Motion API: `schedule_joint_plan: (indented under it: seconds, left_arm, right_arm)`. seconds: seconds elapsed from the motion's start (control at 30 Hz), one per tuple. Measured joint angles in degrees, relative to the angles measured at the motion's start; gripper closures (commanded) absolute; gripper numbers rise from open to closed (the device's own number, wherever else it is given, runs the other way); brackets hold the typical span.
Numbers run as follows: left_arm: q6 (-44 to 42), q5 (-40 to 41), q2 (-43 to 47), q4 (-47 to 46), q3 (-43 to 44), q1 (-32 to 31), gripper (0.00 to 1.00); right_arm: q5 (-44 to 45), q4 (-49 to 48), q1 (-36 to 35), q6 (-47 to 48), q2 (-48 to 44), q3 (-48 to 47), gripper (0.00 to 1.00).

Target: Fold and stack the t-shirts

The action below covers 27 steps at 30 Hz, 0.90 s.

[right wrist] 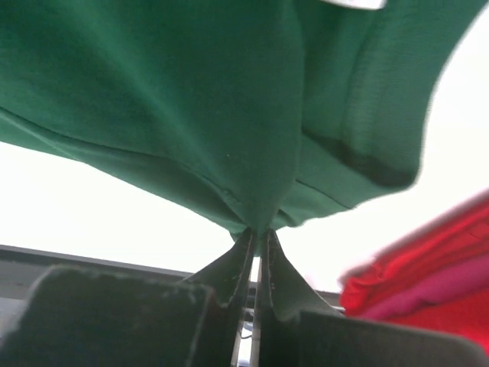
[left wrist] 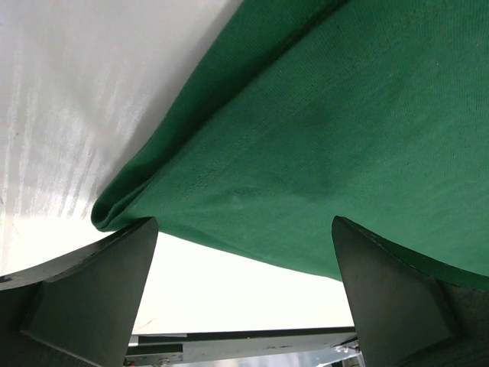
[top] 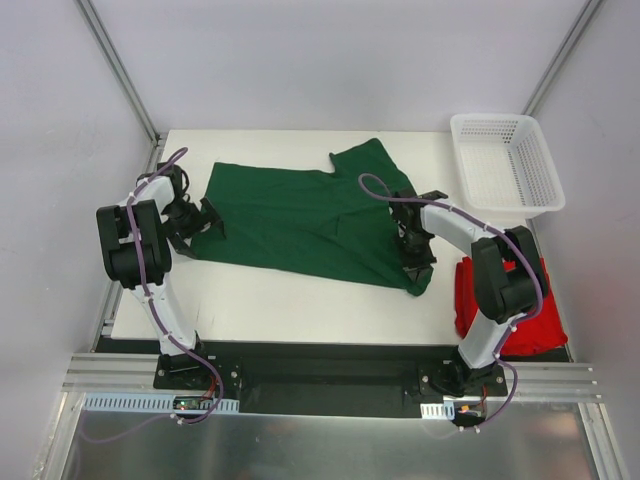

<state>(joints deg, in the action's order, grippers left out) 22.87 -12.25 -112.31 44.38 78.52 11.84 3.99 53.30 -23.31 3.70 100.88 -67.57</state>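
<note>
White tabletop (top: 300, 310), seen from above: the green t-shirt (top: 300, 220) lies spread across the middle. The left gripper (top: 203, 222) is at its left edge and the right gripper (top: 416, 258) on its near right corner, near a red folded stack (top: 515, 300). Left wrist: the jaws stand wide apart, with the shirt's doubled edge just ahead. Right wrist: the fingers (right wrist: 229, 275) are pinched tight on bunched cloth. Soft, light and limp, the shirt will likely sag unless it is taken at its corners or hems.

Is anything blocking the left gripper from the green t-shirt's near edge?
Nothing visible does. The open left gripper faces the green fabric t-shirt directly, the shirt's edge right at its fingertips, with only the white table around.
</note>
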Motion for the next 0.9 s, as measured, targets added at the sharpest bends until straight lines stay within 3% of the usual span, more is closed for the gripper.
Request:
schedule_joint_plan:
  seconds: [0.33,0.4,0.47,0.53,0.57,0.63,0.9]
  left_arm:
    - [-0.3,0.6,-0.1,0.5,0.1,1.1,0.01]
    - [-0.4,0.7,-0.1,0.7,0.1,1.2,0.01]
    - [-0.5,0.7,-0.1,0.9,0.1,1.4,0.01]
    - [-0.7,0.7,-0.1,1.1,0.1,1.6,0.01]
    - [-0.9,0.8,-0.1,1.1,0.1,1.7,0.01]
    - [-1.1,1.0,-0.1,1.1,0.1,2.1,0.01]
    - [-1.3,1.0,-0.1,1.3,0.1,3.3,0.01]
  right_arm:
    - [5.9,5.9,0.0,1.4,-0.9,-6.7,0.99]
    - [6.8,6.1,0.0,1.8,-0.9,-7.1,0.9]
    - [7.4,6.4,0.0,2.2,-0.8,-7.1,0.72]
    - [8.0,6.8,0.2,2.7,-0.7,-7.1,0.68]
    - [8.5,7.2,0.3,2.9,-0.6,-7.1,0.61]
    - [9.4,7.8,0.5,3.1,-0.4,-7.1,0.58]
    - [9.2,7.2,1.1,3.0,-0.4,-5.1,0.63]
